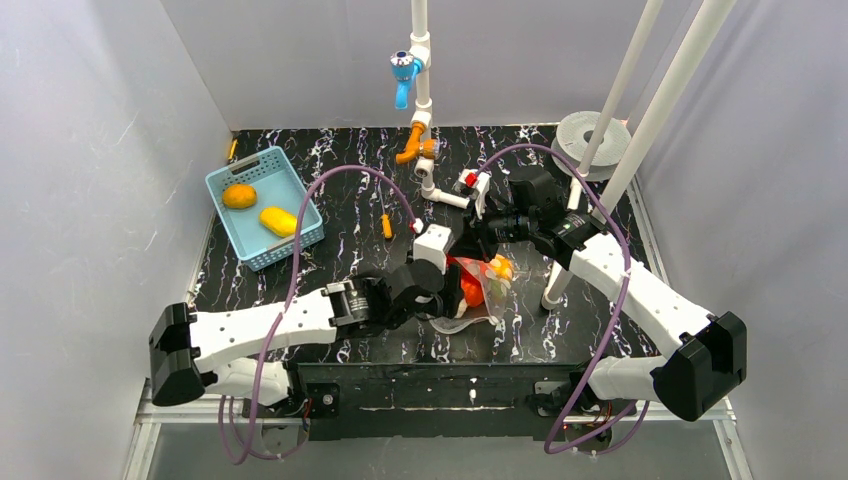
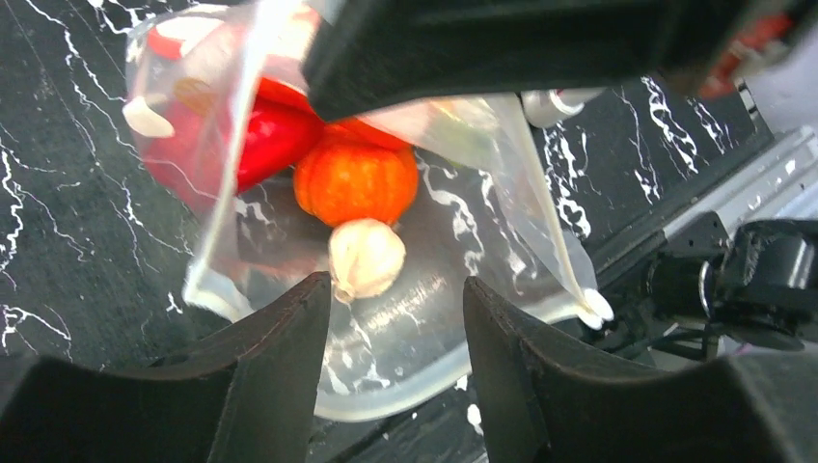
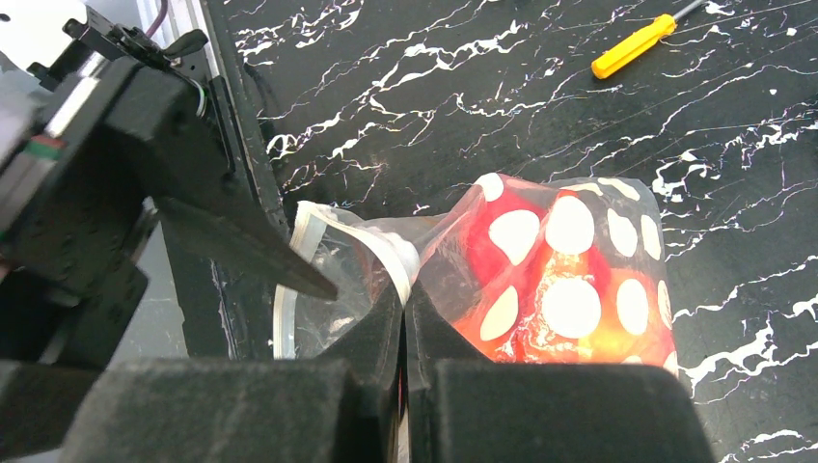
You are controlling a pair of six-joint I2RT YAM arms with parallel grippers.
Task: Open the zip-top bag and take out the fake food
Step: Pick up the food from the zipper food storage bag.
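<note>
Where the table [image 1: 330,150] meets the left wall, a light blue basket [image 1: 290,248] holds two pieces of fake food: a round orange piece [image 1: 239,196] and a yellow oblong piece [image 1: 278,220], lying just beside each other. Right of the basket, an orange-handled screwdriver [image 1: 387,225] lies alone on the black marbled top. Near the middle, by the near edge, the left gripper [image 2: 395,299] faces the mouth of the zip-top bag [image 2: 453,222] with its jaws about half apart. The clear rim lies across the gap, and neither finger clamps it. Inside the bag sit a ribbed orange piece [image 2: 355,180], a pale bulb [image 2: 367,256] touching it, and a red piece [image 2: 275,135]. From the right, the right gripper [image 3: 405,299] is pinched tight on the bag's plastic just beside the rim.
</note>
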